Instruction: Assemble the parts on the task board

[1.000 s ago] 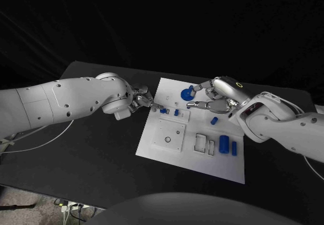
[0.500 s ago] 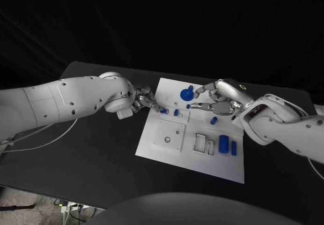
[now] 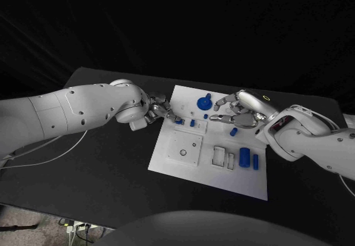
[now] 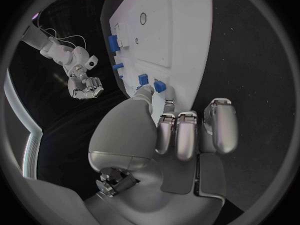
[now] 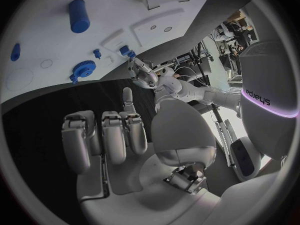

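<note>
The white task board lies mid-table. On its far end stand a blue gear, a small blue piece and a blue peg. My left hand is at the board's left edge; its thumb and one finger reach out to the small blue piece, the other fingers curled, nothing held. My right hand hovers over the board's far right, just right of the gear, fingers loosely bent and empty. One fingertip points toward the peg.
A raised white plate with a round hole and a rectangular slot sit mid-board. A thick blue cylinder, a slim one and a short blue piece lie at its right. White cables trail at the left.
My right hand has drawn back a little from the gear, toward the right. My left hand's fingertips are still at the small blue piece, which stays on the board.
</note>
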`<action>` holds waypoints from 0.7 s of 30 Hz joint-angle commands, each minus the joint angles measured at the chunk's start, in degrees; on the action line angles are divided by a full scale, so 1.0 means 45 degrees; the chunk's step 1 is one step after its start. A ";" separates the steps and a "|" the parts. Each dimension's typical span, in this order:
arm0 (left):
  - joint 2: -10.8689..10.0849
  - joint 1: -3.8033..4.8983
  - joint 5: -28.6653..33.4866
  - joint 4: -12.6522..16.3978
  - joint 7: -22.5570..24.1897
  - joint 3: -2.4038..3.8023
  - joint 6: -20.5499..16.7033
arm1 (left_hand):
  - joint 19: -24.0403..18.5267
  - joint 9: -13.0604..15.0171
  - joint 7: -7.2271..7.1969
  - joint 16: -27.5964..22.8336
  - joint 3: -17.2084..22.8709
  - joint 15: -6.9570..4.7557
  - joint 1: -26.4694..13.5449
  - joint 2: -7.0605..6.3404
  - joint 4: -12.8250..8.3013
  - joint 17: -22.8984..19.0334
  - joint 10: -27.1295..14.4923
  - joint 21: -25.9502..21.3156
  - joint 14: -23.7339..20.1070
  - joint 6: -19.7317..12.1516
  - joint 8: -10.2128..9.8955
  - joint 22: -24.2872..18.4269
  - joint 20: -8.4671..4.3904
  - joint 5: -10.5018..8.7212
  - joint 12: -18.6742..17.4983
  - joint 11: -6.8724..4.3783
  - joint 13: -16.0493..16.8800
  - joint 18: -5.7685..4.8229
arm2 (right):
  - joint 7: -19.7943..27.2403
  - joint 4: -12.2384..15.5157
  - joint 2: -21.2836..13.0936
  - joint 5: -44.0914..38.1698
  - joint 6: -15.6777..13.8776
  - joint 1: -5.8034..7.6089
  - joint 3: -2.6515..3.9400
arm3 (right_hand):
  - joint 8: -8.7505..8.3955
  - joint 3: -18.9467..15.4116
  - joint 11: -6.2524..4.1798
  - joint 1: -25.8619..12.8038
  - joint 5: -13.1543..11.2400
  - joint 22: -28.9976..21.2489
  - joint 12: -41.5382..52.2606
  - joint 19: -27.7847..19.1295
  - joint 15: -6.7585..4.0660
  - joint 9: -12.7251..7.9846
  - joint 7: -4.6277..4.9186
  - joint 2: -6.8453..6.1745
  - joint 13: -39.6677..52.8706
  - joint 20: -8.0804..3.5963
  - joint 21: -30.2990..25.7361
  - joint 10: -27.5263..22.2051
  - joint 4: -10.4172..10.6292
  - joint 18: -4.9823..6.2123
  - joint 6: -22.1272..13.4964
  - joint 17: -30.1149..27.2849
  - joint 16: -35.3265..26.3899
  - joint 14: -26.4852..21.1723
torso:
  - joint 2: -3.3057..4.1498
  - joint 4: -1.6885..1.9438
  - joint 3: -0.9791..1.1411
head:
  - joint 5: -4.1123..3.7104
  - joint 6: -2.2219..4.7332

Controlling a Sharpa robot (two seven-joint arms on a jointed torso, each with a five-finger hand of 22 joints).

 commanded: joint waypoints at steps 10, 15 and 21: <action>0.0219 -0.0265 -0.0108 -0.0246 -0.1025 -0.0132 0.0930 | -0.0020 -0.1255 -0.0022 0.0032 -0.0137 0.0053 0.0053 0.0184 -0.0006 0.3354 0.1325 0.0080 0.1296 0.0311 0.0003 0.2563 0.0001 -0.0177 0.0030 0.0032 0.3346 0.0208 | -0.0425 0.0106 -0.0094 0.0051 0.0702 -0.0053 -0.0009 | 0.0075 0.0106 -0.0075 0.0089 -0.0001 0.3347 0.0034 0.1351 -0.0115 0.0065 -0.0060 0.0190 0.3345 -0.0055 0.0057 0.1324 -0.0064 -0.0181 0.0105 0.3353 0.0044 0.1349 | 0.0006 0.0005 0.0001 | -0.0015 0.0000; 0.0333 -0.0310 -0.0312 -0.0336 -0.1468 -0.0132 0.1133 | -0.0052 -0.1102 -0.0118 0.0032 -0.0293 -0.0016 0.0019 0.0239 -0.0007 0.3354 0.1325 0.0045 0.1296 0.0506 0.0274 0.2546 -0.0046 -0.0616 0.0030 -0.0046 0.3346 0.0223 | -0.0529 0.0103 -0.0101 0.0052 0.0884 -0.0101 -0.0016 | 0.0084 0.0114 -0.0083 0.0154 0.0011 0.3347 0.0034 0.1351 -0.0121 0.0097 -0.0068 0.0239 0.3345 -0.0060 0.0057 0.1324 -0.0085 -0.0181 0.0119 0.3353 0.0044 0.1349 | 0.0007 -0.0002 0.0006 | -0.0008 0.0000; 0.0459 -0.0378 -0.0399 -0.0451 -0.1892 -0.0132 0.1373 | -0.0201 -0.1013 -0.0029 0.0032 -0.0539 0.0004 -0.0131 0.0414 -0.0006 0.3354 0.1325 -0.0142 0.1296 0.0102 0.0281 0.2477 -0.0054 -0.1549 0.0030 0.0006 0.3346 0.0267 | -0.0615 0.0104 -0.0113 0.0054 0.1031 -0.0151 -0.0022 | 0.0089 0.0120 -0.0088 0.0206 0.0015 0.3347 0.0034 0.1351 -0.0124 0.0120 -0.0073 0.0272 0.3345 -0.0064 0.0057 0.1324 -0.0103 -0.0181 0.0125 0.3353 0.0044 0.1349 | 0.0008 -0.0004 0.0006 | -0.0028 0.0000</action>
